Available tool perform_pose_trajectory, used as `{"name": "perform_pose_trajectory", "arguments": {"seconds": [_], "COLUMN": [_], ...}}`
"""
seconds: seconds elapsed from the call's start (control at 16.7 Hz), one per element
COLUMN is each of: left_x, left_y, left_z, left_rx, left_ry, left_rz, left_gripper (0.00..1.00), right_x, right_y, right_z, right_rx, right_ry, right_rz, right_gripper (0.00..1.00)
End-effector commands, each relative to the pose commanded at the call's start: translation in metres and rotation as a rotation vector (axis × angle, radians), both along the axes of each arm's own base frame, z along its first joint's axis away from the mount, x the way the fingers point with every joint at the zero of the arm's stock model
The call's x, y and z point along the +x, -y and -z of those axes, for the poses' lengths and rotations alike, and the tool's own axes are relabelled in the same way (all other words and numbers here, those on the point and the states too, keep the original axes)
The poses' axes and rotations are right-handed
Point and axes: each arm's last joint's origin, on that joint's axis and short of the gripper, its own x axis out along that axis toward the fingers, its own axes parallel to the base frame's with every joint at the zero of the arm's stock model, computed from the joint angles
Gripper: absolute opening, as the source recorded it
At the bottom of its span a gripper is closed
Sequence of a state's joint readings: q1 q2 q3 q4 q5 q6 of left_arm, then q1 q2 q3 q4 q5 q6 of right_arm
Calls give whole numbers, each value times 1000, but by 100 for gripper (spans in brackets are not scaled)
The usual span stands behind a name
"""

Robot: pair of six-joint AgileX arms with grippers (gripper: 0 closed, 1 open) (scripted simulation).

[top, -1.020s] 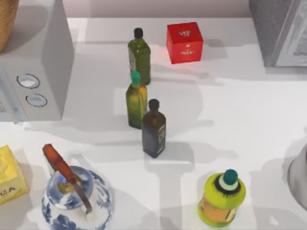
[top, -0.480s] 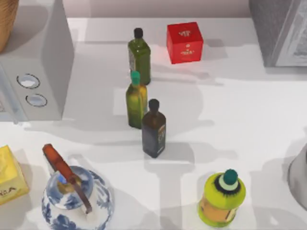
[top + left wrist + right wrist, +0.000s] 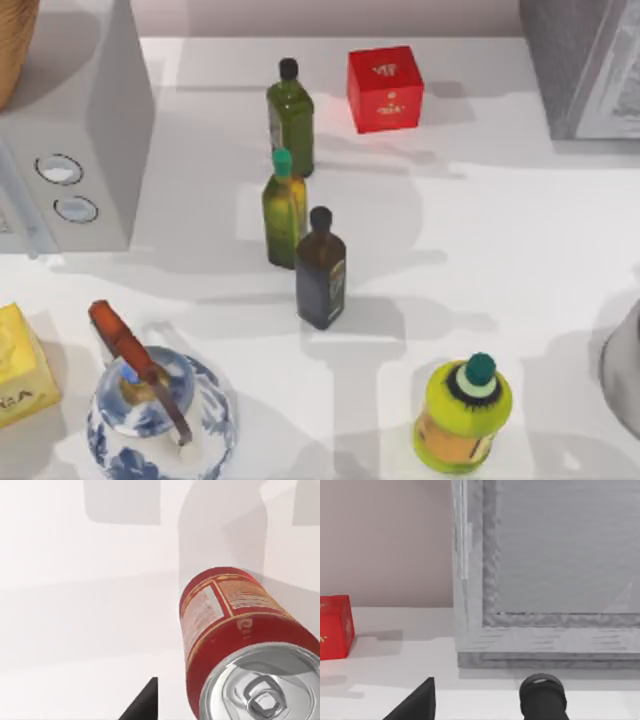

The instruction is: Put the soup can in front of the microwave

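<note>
Top view: crowded table, microwave (image 3: 75,150) at the left edge.
Its face with two dials looks toward the near left; the bare strip just in front of it is narrow, hemmed by a yellow box (image 3: 22,368) and a blue-white teapot (image 3: 158,410). Three bottles (image 3: 288,205) stand in a line mid-table, a red cube (image 3: 385,88) behind them, a yellow-green jar (image 3: 462,412) near the front, and a grey box (image 3: 585,65) at the far right corner. The widest open tabletop lies right of the bottles. Left wrist view has the soup can (image 3: 235,645) upright on bare white table, silver top close under the camera; one dark fingertip (image 3: 141,704) stands clear beside it, so the left gripper holds nothing, though how wide it gapes I cannot tell. Right wrist view faces the grey box and red cube; whether the right gripper is open I cannot tell.
</note>
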State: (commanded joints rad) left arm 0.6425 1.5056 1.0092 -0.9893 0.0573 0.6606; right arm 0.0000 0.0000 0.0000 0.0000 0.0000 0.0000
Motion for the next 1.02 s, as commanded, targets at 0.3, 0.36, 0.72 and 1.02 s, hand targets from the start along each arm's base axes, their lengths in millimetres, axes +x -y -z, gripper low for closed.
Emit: {"name": "perform_pose_trajectory", "arguments": {"seconds": [0.3, 0.36, 0.72, 1.02], "left_x": [0, 0, 1, 0], "left_y": [0, 0, -1, 0], "left_z": [0, 0, -13, -40], "left_rx": [0, 0, 10, 0], "left_ry": [0, 0, 15, 1], "left_rz": [0, 0, 0, 0], "left_gripper": [100, 100, 100, 100], "right_x": [0, 0, 0, 0], "right_y": [0, 0, 0, 0], "right_z": [0, 0, 0, 0], "right_rx": [0, 0, 0, 0], "right_ry": [0, 0, 0, 0], "right_rz": [0, 0, 0, 0], "right_gripper": [100, 100, 100, 100]}}
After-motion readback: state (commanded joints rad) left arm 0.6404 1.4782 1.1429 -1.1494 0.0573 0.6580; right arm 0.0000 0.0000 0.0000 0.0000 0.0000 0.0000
